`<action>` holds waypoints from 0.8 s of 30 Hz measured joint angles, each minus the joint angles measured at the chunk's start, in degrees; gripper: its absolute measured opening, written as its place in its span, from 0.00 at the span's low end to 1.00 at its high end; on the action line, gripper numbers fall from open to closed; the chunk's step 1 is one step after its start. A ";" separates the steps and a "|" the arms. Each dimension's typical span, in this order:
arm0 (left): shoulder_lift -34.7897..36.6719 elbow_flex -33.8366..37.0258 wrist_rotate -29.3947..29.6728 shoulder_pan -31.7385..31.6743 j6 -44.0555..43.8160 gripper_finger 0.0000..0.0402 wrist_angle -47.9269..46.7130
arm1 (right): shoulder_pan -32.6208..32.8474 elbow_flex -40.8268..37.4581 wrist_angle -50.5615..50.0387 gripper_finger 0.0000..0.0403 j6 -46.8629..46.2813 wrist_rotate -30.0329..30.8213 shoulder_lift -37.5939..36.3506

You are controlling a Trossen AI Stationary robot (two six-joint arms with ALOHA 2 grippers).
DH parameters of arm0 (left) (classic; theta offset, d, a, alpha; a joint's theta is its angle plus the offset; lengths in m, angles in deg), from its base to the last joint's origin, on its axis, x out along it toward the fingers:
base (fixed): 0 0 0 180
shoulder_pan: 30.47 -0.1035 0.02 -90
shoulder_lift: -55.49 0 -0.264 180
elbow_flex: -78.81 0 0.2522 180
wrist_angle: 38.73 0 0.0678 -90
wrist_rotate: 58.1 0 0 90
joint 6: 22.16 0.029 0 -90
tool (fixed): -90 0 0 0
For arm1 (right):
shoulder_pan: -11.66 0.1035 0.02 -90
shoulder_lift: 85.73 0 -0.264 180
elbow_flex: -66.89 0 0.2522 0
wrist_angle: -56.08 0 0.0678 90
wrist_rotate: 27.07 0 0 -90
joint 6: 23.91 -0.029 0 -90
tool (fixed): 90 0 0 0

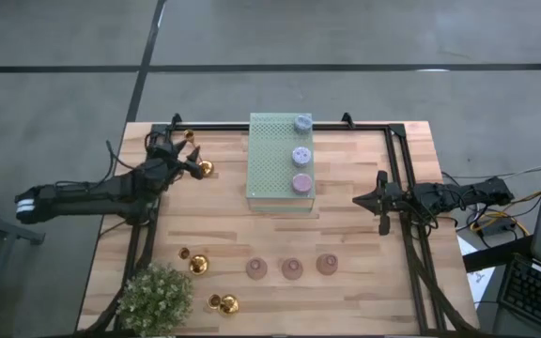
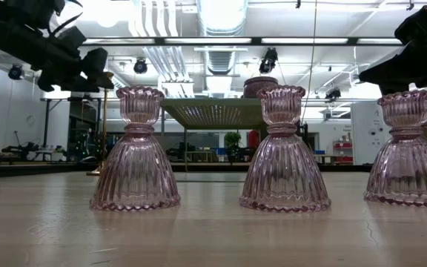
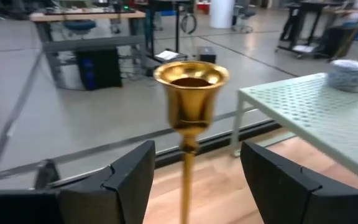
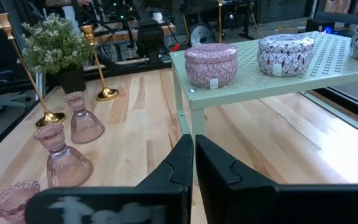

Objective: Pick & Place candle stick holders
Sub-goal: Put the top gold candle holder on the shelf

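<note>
The left gripper (image 1: 192, 156) sits at the far left part of the table, beside the pale green perforated stand (image 1: 270, 178), with its fingers (image 3: 129, 174) spread wide. A gold candle stick holder (image 3: 190, 93) stands upright between them, its slim stem in the gap and touching neither finger as far as the left wrist view shows. Two more gold holders stand at the near left, one (image 1: 199, 265) just beyond the bushy potted plant (image 1: 155, 296) and one (image 1: 227, 304) beside it, making three gold in all.

Three pink glass holders stand in a row along the near edge: left (image 1: 256, 269), middle (image 1: 292, 269), right (image 1: 327, 265), each apart from the next. On top of the stand lie three squat round pieces in a line: the farthest (image 1: 302, 122), the middle one (image 1: 301, 155) and a pinker one (image 1: 301, 183) nearest.

The right gripper (image 1: 363, 199) hovers at the table's right side, well apart from every holder, its fingers pressed together
</note>
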 joint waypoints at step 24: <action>-3.79 0.70 -6.49 -5.18 8.02 0.35 8.63 | 0.00 0.00 0.00 0.03 0.00 0.00 -0.02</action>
